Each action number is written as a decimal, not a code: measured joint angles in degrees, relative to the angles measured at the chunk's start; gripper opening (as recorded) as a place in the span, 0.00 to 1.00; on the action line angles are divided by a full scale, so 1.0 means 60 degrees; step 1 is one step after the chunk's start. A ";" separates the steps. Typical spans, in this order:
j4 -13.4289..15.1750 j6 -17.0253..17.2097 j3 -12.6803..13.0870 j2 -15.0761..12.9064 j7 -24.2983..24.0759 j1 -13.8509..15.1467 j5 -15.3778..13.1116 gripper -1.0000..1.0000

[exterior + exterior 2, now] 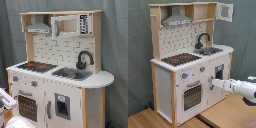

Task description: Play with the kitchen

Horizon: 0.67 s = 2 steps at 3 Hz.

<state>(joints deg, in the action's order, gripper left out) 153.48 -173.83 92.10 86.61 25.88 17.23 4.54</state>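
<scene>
One gripper (214, 83) shows in the second exterior view, reaching from the second exterior view's right toward the lower front of the kitchen (188, 60); its tip sits at the cabinet door (219, 80) below the sink, but whether the fingers are open, closed or gripping something cannot be told. Behind it, the white arm (242, 89) runs roughly level out to the frame edge, and a white part of the arm (6, 99) also shows at the first exterior view's lower left. The kitchen stands upright on a wooden floor (228, 112) before a grey curtain (138, 50), its long axis vertical. In the second exterior view its front faces toward the camera and the second exterior view's right; in the first exterior view it faces toward the lower left. On its counter, the red-ringed hob (180, 59) lies beside the sink (210, 50), with the black faucet (203, 39) curving over the basin. The oven door (192, 95) sits under the hob, the grey hood (177, 19) above.
</scene>
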 joint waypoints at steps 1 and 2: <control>-0.0182 -0.0732 -0.0238 -0.0019 -0.0061 0.0610 0.0041 1.00; -0.0702 -0.1128 -0.0364 -0.0018 -0.0378 0.1383 0.0059 1.00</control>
<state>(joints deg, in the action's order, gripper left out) 149.27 -180.59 89.92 86.51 23.61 25.53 4.90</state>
